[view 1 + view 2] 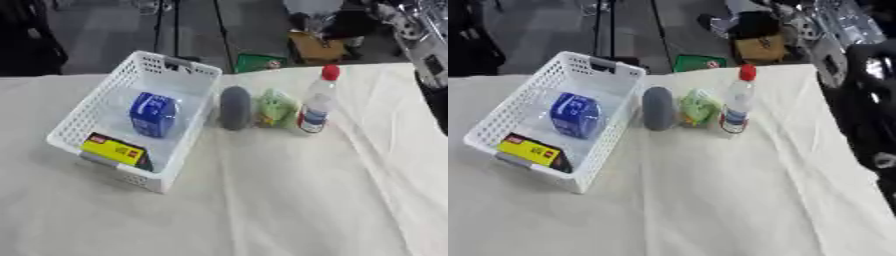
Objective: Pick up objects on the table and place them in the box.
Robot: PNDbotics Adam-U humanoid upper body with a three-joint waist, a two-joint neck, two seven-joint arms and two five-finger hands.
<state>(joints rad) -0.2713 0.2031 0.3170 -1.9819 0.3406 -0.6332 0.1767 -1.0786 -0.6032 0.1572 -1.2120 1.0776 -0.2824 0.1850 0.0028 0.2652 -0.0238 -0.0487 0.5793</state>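
i cannot tell the state of my right hand, so i approach the bottle upright, then lift it left into the basket.

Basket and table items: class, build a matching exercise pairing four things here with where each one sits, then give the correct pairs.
Things:
1. bottle with blue label
2. yellow packet
3. grey object
4. bottle with red cap

Places:
A. on the cloth, right of the green item
B. near end of the white basket
C. middle of the basket
D. on the cloth, just beside the basket

Pairs: 1-C, 2-B, 3-D, 4-A
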